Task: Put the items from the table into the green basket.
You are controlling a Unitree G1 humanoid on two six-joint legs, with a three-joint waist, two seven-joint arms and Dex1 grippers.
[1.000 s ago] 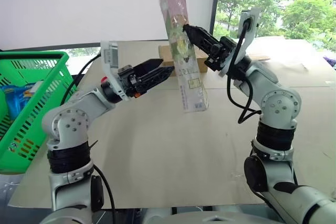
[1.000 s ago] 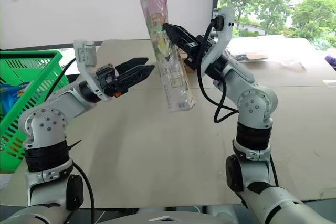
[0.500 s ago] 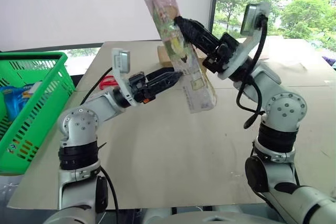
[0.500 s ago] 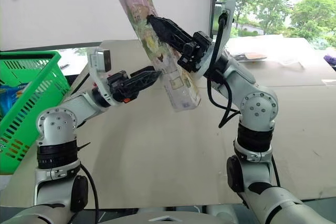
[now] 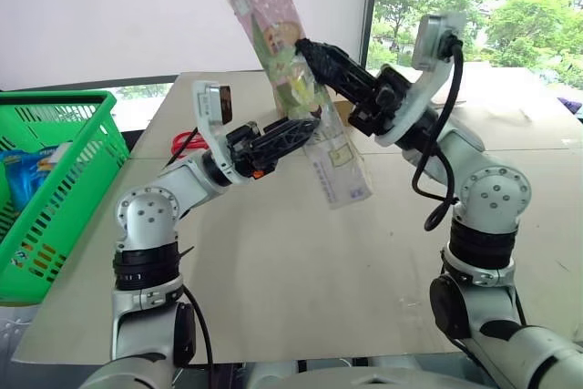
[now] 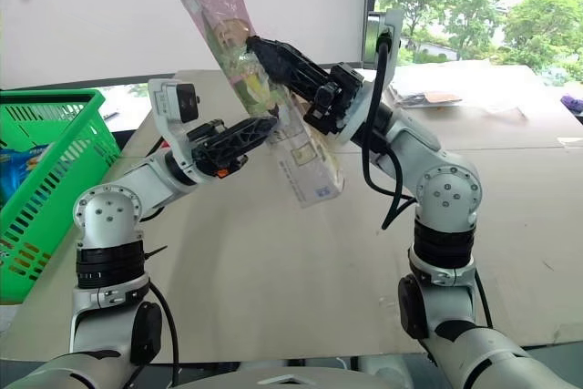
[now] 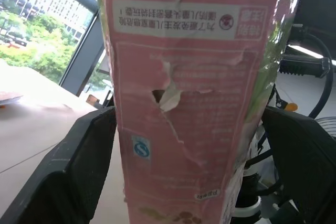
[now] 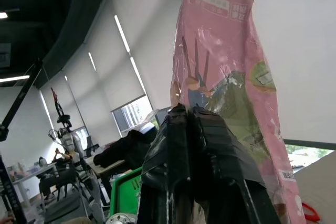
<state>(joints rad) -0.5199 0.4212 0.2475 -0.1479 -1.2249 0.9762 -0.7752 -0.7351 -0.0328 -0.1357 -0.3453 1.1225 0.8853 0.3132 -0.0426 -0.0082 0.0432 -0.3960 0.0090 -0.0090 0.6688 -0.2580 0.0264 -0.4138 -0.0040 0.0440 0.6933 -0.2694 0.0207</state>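
Since a second ago, left gripper point(image 5: 308, 125) moved in, jaws spread around foil packet point(image 5: 291, 70); right gripper point(image 5: 305, 46) pinches it mid-air for handover toward left-side green basket point(image 5: 86, 166).

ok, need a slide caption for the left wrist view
Open left gripper straddles the pink packet, which the shut right gripper holds up above the table.

head stereo looking down, wrist views close-up

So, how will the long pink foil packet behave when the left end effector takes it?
The pink foil packet probably stays fairly stiff: pinched at one point, it holds straight. Its crinkled, torn wrapper suggests it dents easily. The glossy foil may slip.
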